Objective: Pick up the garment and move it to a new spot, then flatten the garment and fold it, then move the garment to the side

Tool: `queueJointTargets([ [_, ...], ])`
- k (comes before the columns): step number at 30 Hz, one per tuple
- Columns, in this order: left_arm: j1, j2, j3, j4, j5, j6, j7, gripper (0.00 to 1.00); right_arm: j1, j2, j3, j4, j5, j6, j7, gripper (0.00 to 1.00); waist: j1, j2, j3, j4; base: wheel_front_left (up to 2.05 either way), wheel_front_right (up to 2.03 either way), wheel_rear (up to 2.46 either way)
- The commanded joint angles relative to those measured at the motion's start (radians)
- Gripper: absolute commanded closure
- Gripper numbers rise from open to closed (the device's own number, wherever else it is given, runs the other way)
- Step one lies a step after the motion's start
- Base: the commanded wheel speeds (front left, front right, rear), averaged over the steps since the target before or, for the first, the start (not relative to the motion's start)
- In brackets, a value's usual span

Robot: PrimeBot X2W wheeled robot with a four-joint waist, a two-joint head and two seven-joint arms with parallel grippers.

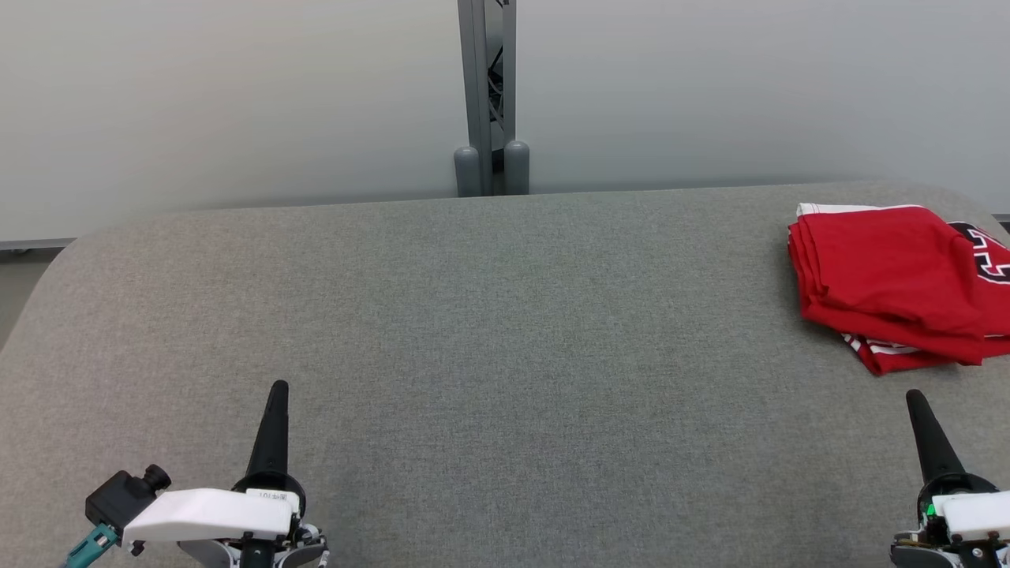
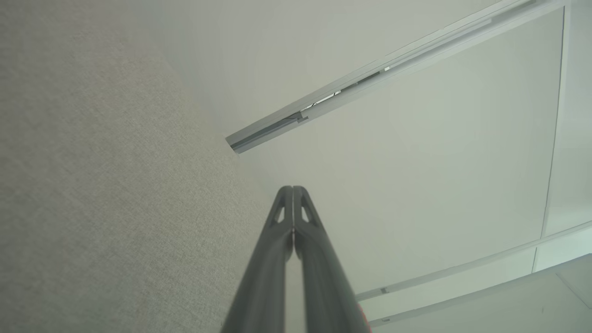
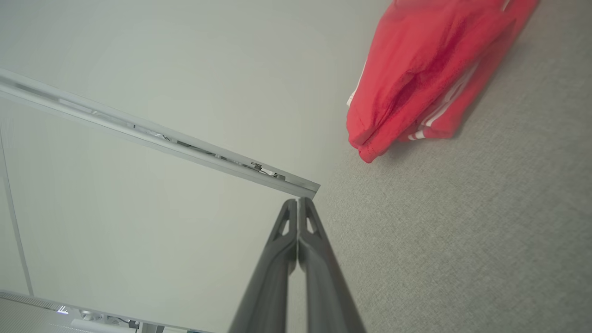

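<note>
Red garment (image 1: 884, 276) lies folded at the tabletop's (image 1: 505, 355) far right, ahead of the right gripper (image 1: 915, 397) — its jaws and the left gripper's (image 1: 278, 388) clenched, empty — so any final nudge should pinch all layers together.

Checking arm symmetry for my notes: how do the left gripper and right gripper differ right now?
The left gripper sits at the lower left over bare grey table, far from the folded red garment; the right gripper sits at the lower right, close before that garment. The right gripper's wrist view takes in the garment; the left gripper's takes in table and wall. Both are shut and empty.
</note>
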Motion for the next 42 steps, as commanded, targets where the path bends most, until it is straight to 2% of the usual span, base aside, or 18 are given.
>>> queueJointTargets([
  [1, -0.032, 0.008, 0.004, -0.003, -0.024, -0.008, 0.005, 1.0, -0.022, -0.01, -0.008, -0.005, 0.026, 0.0, 0.01, 1.0, 0.0, 0.0, 0.0, 0.0, 0.0, 0.0, 0.0],
  [42, -0.1, 0.007, 0.013, 0.041, -0.353, -0.034, 0.063, 1.0, -0.058, -0.013, -0.078, 0.021, 0.35, 0.0, 0.124, 1.0, 0.0, 0.0, 0.005, -0.009, 0.0, 0.0, 0.0],
])
